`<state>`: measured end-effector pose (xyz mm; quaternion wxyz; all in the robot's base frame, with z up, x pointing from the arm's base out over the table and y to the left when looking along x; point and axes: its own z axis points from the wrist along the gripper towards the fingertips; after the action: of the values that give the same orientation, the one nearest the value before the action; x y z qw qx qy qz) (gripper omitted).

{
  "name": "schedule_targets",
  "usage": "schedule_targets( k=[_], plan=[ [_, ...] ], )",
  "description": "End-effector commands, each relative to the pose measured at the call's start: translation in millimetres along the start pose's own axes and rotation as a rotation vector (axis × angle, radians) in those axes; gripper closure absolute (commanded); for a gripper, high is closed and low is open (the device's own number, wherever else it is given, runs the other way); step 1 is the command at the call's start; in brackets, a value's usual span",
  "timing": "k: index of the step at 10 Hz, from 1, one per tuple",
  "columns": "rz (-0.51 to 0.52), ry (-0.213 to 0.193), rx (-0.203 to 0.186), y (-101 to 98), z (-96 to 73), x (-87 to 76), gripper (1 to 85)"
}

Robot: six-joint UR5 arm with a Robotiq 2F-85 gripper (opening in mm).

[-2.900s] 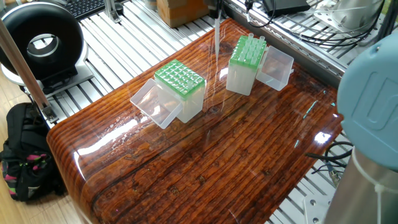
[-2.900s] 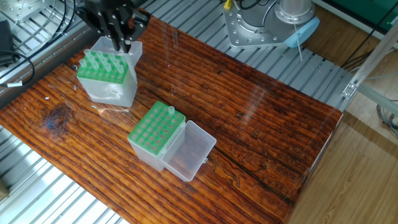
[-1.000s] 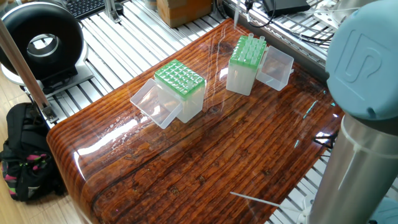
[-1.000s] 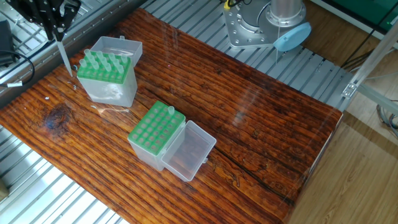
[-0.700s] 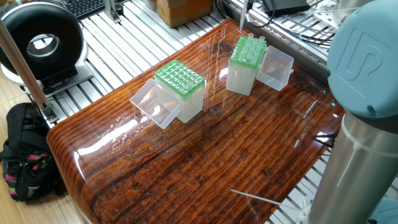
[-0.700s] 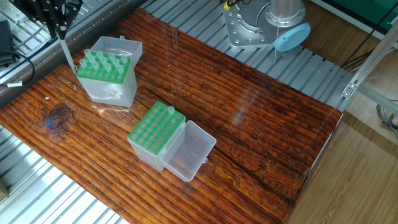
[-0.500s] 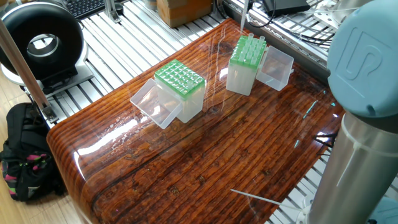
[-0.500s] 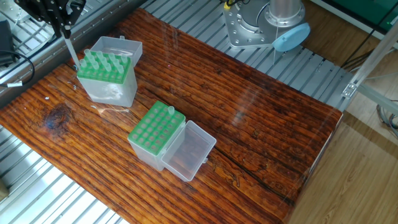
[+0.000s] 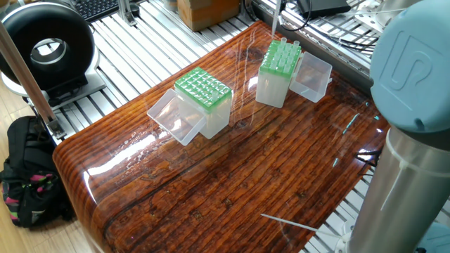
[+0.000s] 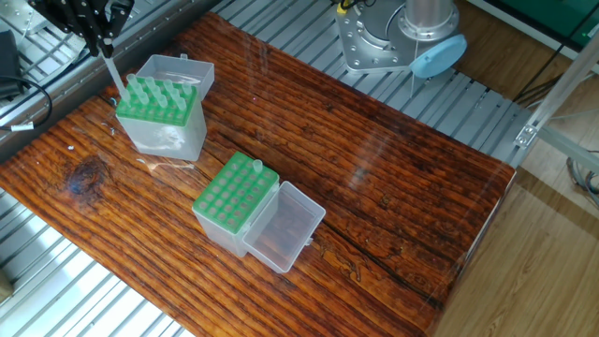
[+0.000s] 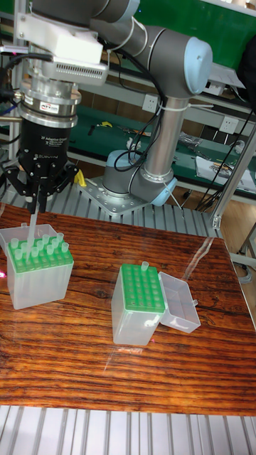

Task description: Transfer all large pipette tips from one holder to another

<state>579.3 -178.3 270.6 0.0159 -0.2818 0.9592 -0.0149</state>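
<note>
While gripped: one tip [image 10: 111, 73], two boxes [image 10: 161, 117] [image 10: 236, 203].

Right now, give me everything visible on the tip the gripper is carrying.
The held pipette tip is a slim, tapered tube of clear whitish plastic. It hangs roughly upright, slightly tilted in the other fixed view, its upper end pinched in the black gripper, its narrow end pointing down. It sits above the far rear edge of the fuller green-topped box, near that box's open clear lid. Whether its point touches the box or a neighbouring tip cannot be told. In one fixed view it shows only as a faint pale streak.
</note>
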Motion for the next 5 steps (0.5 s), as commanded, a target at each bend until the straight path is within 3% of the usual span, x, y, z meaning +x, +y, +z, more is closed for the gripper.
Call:
schedule_targets(
  k=[1, 5],
  plan=[
    [0.005, -0.009, -0.013, 3.7, -0.3, -2.5, 82.3],
    [0.003, -0.001, -0.018, 5.2, 1.3, -2.6, 82.3]
  ],
)
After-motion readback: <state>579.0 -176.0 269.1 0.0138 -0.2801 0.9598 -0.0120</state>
